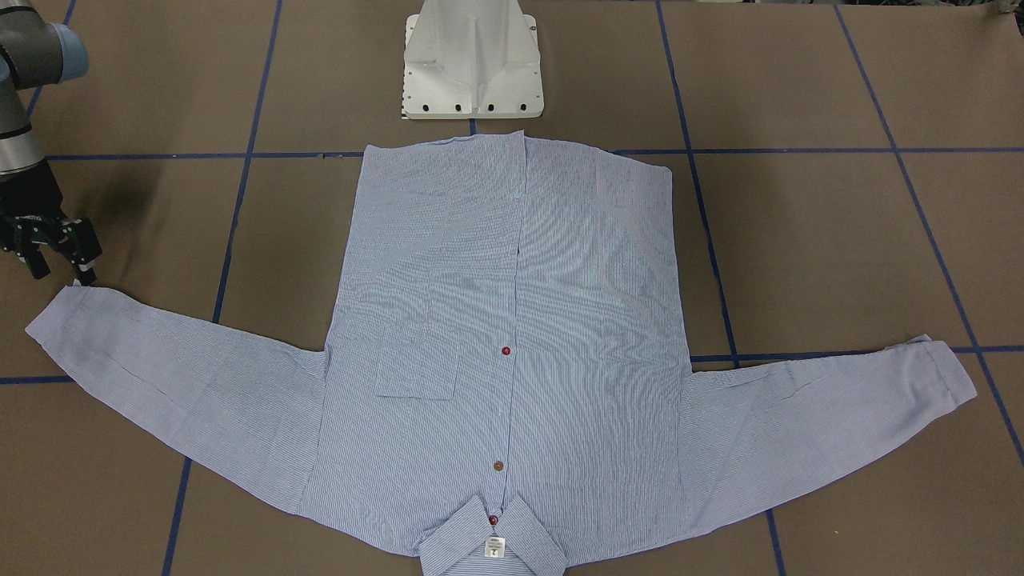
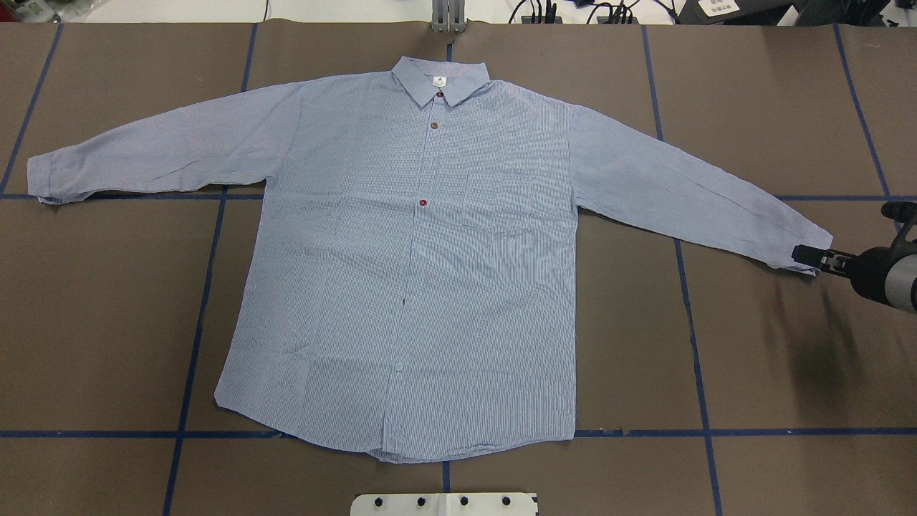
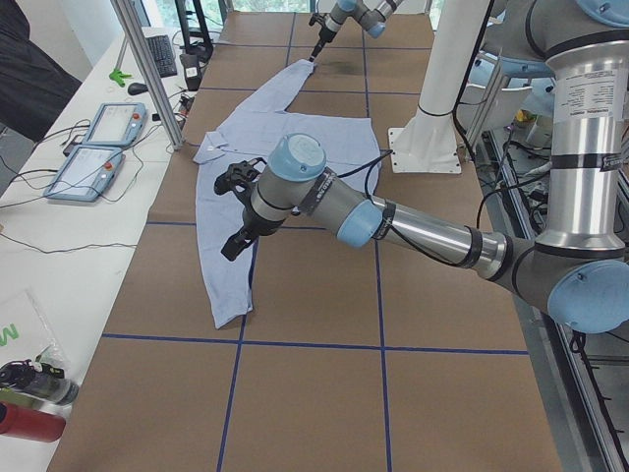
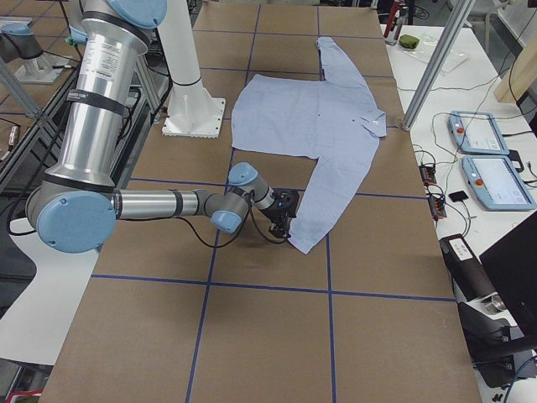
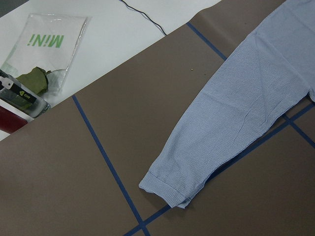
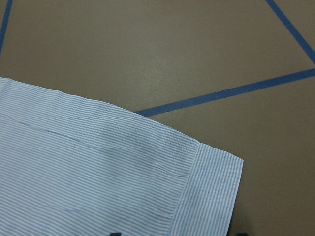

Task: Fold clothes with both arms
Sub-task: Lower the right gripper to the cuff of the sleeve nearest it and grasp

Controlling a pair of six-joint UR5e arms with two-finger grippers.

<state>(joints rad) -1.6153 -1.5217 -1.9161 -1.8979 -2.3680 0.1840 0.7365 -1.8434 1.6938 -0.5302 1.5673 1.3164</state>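
Looking at the table [image 2: 752, 358] from where I'm standing, the shirt [image 2: 430, 251] is laid out flat and face up right in the middle of the brown surface, buttoned, with both sleeves stretched out to the sides. The collar [image 2: 440, 79] points away from the white pedestal [image 1: 472, 64] and the hem sits just in front of it. You can see the chest pocket [image 2: 501, 201] and a few dark red buttons [image 2: 423, 203] down the front, and the blue tape lines [image 2: 193, 344] run out from under the fabric. The right gripper [image 1: 62, 276] is down low at the very end of the sleeve on the robot's right side, pointing at the right cuff [image 6: 211, 196]. Its fingers [image 1: 86, 272] are spread wide, and from its wrist camera the cuff edge lies between the two tips, though I honestly can't tell if they're touching the cloth or not. The left gripper [image 3: 236, 221] hangs in the air above the other sleeve, well clear of the fabric, and its camera looks down on the left cuff [image 5: 167, 189] from a fair way up. It only shows from the side angle, so I can't tell how its fingers stand. Off on the white side bench there's a plastic bag [image 5: 47, 44] with green lettering.
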